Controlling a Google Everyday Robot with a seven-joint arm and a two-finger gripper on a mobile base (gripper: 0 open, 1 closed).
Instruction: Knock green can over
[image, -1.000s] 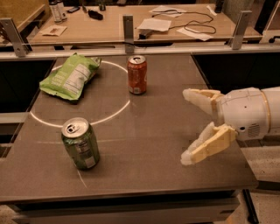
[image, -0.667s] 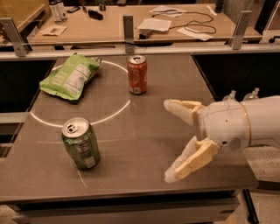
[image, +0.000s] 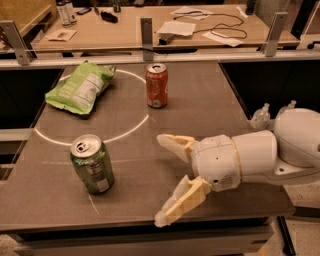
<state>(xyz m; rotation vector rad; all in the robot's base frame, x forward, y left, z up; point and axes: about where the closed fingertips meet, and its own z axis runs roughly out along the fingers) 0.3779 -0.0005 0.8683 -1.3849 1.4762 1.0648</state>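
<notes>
The green can stands upright at the front left of the dark table, silver top with pull tab showing. My gripper is open, its two cream fingers spread wide and pointing left. It hangs low over the table to the right of the green can, a clear gap apart from it and holding nothing. The white arm reaches in from the right edge.
An orange-red soda can stands upright in the table's middle back. A flat light-green chip bag lies at the back left. A white circle line is marked on the table. A wooden desk with papers lies behind metal rail posts.
My gripper has moved left across the table toward the green can, staying open. The cans and the bag have not moved.
</notes>
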